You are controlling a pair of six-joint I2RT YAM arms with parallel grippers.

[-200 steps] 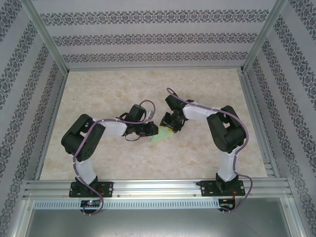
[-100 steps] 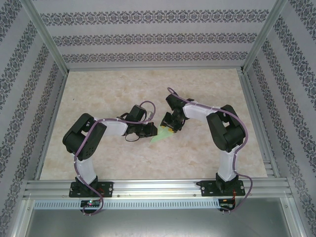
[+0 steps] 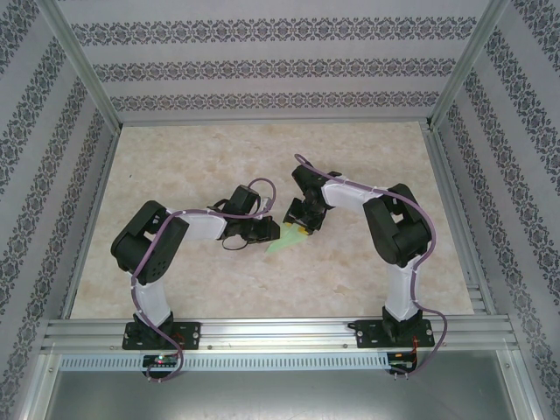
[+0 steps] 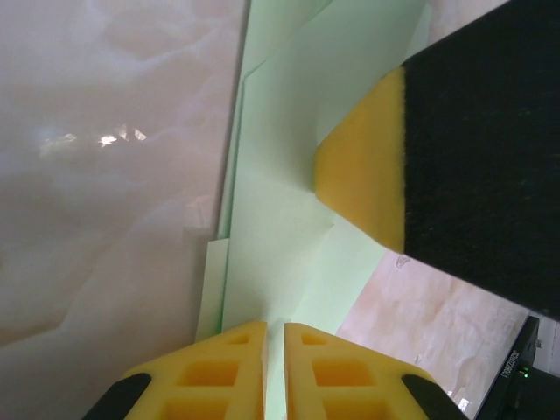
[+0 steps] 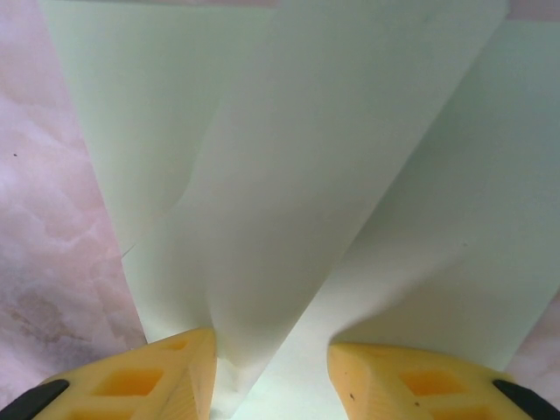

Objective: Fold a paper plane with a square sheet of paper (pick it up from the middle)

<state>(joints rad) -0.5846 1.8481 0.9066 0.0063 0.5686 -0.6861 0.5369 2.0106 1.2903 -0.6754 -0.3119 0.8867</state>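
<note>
Since a moment ago very little has changed. In the top view the left arm has crept slightly to the right, and the elbow of the right arm has drawn in a little. The green tip on the bench (image 3: 219, 157) has not moved. I judge that a crease is being worked on the spot and that nothing is being carried.

The left pincer (image 4: 275, 325) has its fingers almost together, with only a thin slit where pale green shows. It seems to pinch an edge of the paper (image 3: 282, 242), though it may be only pressing on it.

The paper lies between the two pincers, near the middle of the bench. It is already folded into a narrow pointed shape with several layers, and its tip points toward the near edge. It is in no container and rests on the bare bench.

The right pincer (image 5: 271, 341) is partly open. Its fingers stand on either side of a raised fold and do not clamp it. The plane looks well advanced, but the last folds are not yet flat.
</note>
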